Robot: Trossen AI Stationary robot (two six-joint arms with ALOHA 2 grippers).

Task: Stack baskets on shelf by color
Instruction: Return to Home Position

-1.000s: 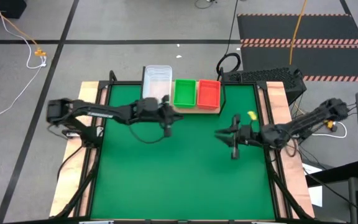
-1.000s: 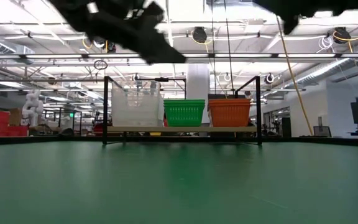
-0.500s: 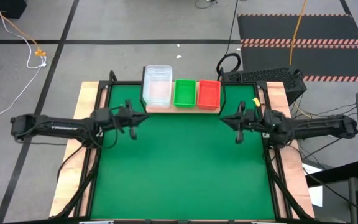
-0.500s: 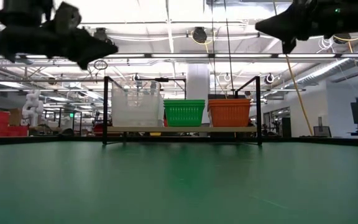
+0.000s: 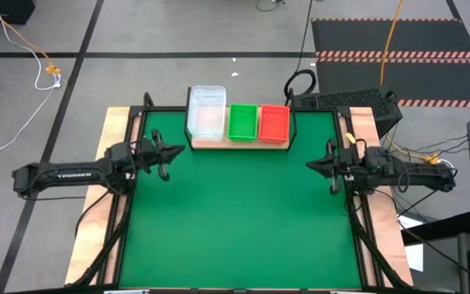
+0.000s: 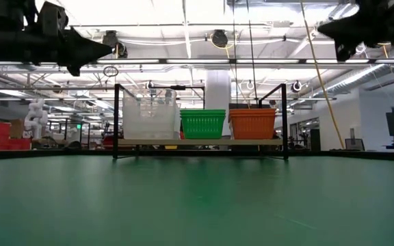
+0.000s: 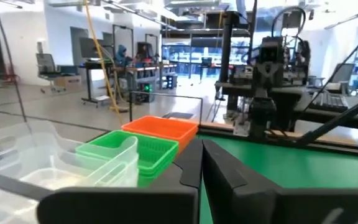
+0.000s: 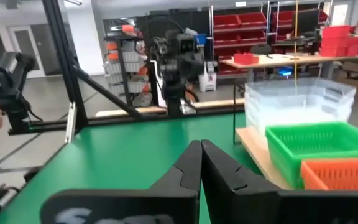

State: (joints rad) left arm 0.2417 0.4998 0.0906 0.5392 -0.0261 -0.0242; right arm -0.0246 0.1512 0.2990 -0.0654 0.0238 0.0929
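Nearest, the green worktop (image 5: 235, 233) carries nothing. Farther in, the left hand (image 5: 166, 157) and the right hand (image 5: 317, 165) have drawn back from the middle to the worktop's side edges. Each has its fingers pressed together on nothing. At the far edge, the shelf (image 5: 239, 144) holds the clear baskets (image 5: 206, 110), green baskets (image 5: 242, 121) and red-orange baskets (image 5: 274, 122) in three side-by-side stacks, unmoved. The sorting looks finished, and only parking the arms seems left.
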